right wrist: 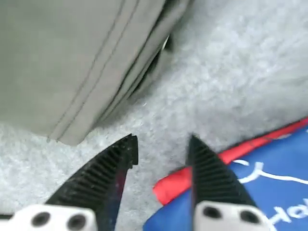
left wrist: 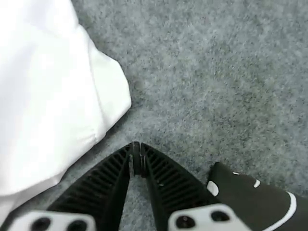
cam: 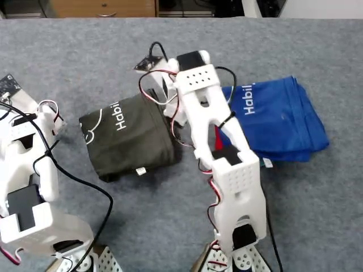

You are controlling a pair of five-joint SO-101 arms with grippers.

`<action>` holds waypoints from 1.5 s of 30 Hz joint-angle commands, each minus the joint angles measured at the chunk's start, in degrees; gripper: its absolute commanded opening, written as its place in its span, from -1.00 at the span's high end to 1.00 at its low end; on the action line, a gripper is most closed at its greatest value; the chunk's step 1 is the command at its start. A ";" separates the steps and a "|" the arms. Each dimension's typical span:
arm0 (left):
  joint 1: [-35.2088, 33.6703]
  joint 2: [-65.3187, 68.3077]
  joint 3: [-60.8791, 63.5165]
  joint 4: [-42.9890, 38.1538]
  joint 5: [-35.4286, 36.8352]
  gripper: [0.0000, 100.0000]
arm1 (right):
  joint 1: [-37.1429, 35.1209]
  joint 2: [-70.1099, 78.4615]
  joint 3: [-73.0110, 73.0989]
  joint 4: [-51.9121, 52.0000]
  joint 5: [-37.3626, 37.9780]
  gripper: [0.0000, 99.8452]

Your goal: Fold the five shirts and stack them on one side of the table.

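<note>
Shirts, part-way through folding and stacking: a folded blue shirt (cam: 278, 116) lies at the table's (cam: 283, 45) right side on top of a red shirt (right wrist: 192, 175), whose edge shows beneath it. Whether more lie under these two cannot be told. A dark olive shirt (cam: 127, 139) lies folded near the table's middle, just beside the stack but apart from it, so it appears folded and not yet stacked. White cloth (left wrist: 43, 96), probably another shirt, lies near the left gripper (left wrist: 136, 161); its state of folding cannot be judged, and a fifth shirt cannot be made out. By this reading two shirts are stacked, one awaits transfer, and at least one awaits folding. The left gripper is clenched tip to tip on nothing, low over bare table between the white cloth and a corner of the dark olive shirt. The right gripper (right wrist: 161, 147) is partly open and empty, over the strip of bare table between the dark olive shirt's folded edge and the red shirt's edge. That strip is narrow, and the right arm (cam: 238, 181) spans it. Wider bare table lies behind both piles toward the far edge, and in the foreground between the two arm bases, where a black cable (cam: 91, 190) from the left arm (cam: 28, 187) crosses. The blue shirt has bare table to its right and in front of it.
</note>
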 commanded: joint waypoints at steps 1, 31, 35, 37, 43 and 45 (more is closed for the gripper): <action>0.18 -0.66 -2.73 0.44 -0.53 0.96 | -5.23 -5.93 -5.76 0.79 0.35 0.75; 0.53 -0.66 -2.46 0.44 -0.44 0.96 | -5.93 30.46 -56.40 -4.13 -0.44 0.99; 0.53 -0.66 -2.55 0.44 -0.44 0.96 | -8.40 26.68 -55.52 0.35 -0.35 0.99; 0.26 -0.66 -2.64 0.44 -0.35 0.96 | -9.01 25.01 -55.96 1.14 -0.44 0.99; 0.00 -0.66 -2.64 0.44 -0.26 0.96 | -7.34 14.46 -49.71 1.32 -0.44 0.99; 0.00 -0.66 -2.64 0.44 -0.26 0.96 | -6.90 8.92 -43.56 1.32 -0.44 0.99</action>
